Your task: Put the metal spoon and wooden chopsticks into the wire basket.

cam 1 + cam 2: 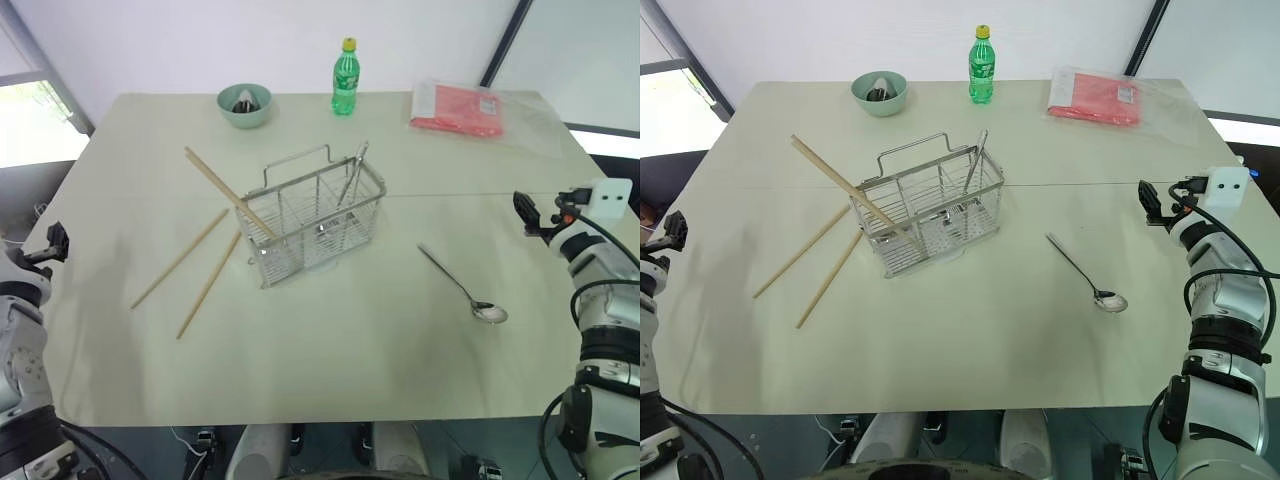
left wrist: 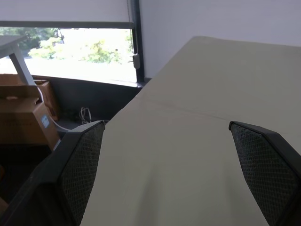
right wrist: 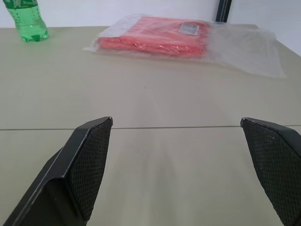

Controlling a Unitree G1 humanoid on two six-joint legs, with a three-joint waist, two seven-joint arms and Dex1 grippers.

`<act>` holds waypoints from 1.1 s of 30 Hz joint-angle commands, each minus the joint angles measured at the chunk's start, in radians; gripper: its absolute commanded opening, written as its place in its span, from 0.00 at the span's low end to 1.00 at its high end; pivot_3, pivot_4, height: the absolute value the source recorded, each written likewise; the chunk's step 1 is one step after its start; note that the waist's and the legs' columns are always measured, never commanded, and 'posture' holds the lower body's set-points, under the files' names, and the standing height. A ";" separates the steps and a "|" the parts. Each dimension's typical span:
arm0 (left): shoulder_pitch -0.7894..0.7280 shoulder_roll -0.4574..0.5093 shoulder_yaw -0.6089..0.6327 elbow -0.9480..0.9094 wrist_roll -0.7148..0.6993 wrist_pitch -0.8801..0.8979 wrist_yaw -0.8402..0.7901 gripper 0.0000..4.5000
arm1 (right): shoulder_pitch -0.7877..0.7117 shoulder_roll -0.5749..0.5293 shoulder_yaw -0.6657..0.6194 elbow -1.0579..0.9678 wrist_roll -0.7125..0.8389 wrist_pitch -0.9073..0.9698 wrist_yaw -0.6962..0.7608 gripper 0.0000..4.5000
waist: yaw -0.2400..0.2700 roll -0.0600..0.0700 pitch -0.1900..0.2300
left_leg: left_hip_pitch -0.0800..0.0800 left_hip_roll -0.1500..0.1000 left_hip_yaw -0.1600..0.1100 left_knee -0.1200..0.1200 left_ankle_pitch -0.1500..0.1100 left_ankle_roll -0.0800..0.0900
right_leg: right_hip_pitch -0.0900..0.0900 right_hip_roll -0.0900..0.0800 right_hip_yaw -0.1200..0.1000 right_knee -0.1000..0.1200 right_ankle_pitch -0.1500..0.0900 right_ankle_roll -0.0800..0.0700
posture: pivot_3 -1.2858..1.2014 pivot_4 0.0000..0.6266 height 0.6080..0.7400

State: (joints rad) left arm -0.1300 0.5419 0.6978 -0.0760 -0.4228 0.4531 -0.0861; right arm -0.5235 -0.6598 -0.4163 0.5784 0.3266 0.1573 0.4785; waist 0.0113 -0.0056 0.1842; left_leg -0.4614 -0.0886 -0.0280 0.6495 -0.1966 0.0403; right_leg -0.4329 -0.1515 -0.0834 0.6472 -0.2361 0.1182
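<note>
— Several wooden chopsticks lay loose on the bench left of the wire basket, one leaning on its rim. And the spoon?

— I saw the metal spoon flat on the bench, right of the basket, nothing blocking it. My left end effector and right end effector both gaped, released, well apart from everything.

— Anything further back?

— My right wrist view caught a green bottle and red packet; the head view added a green bowl.

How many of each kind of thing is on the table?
wooden chopsticks: 3
metal spoon: 1
wire basket: 1
utensil in the basket: 1
green bowl: 1
green bottle: 1
red packet: 1
Total: 9
</note>
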 commanded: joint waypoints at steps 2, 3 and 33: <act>-0.014 0.025 0.013 -0.004 0.008 -0.018 -0.001 0.99 | -0.041 -0.049 -0.006 -0.017 -0.001 -0.018 0.020 1.00 | 0.000 0.000 0.000 | 0.000 0.000 0.000 0.000 0.000 0.000 | 0.000 0.000 0.000 0.000 0.000 0.000 | 0.52 0.24 0.58; -0.017 0.026 0.012 -0.003 0.008 -0.018 -0.001 0.99 | -0.043 -0.052 -0.004 -0.018 0.000 -0.016 0.024 1.00 | 0.000 0.000 0.000 | 0.000 0.000 0.000 0.000 0.000 0.000 | 0.000 0.000 0.000 0.000 0.000 0.000 | 0.52 0.24 0.58; -0.077 0.525 -0.255 -0.664 -0.685 0.395 -0.622 0.99 | 0.183 -0.295 0.221 -0.763 0.205 0.847 0.382 1.00 | 0.000 0.003 0.003 | -0.001 0.000 0.002 -0.002 -0.001 0.000 | -0.001 -0.002 0.003 -0.001 -0.002 -0.006 | 0.52 0.24 0.58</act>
State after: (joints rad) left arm -0.2025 1.0473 0.4534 -0.7230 -1.1522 0.8838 -0.6829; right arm -0.3392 -0.9569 -0.1590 -0.1546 0.5232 1.0030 0.8703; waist 0.0115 -0.0030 0.1873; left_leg -0.4625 -0.0883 -0.0264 0.6476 -0.1971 0.0404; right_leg -0.4346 -0.1539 -0.0802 0.6463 -0.2383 0.1120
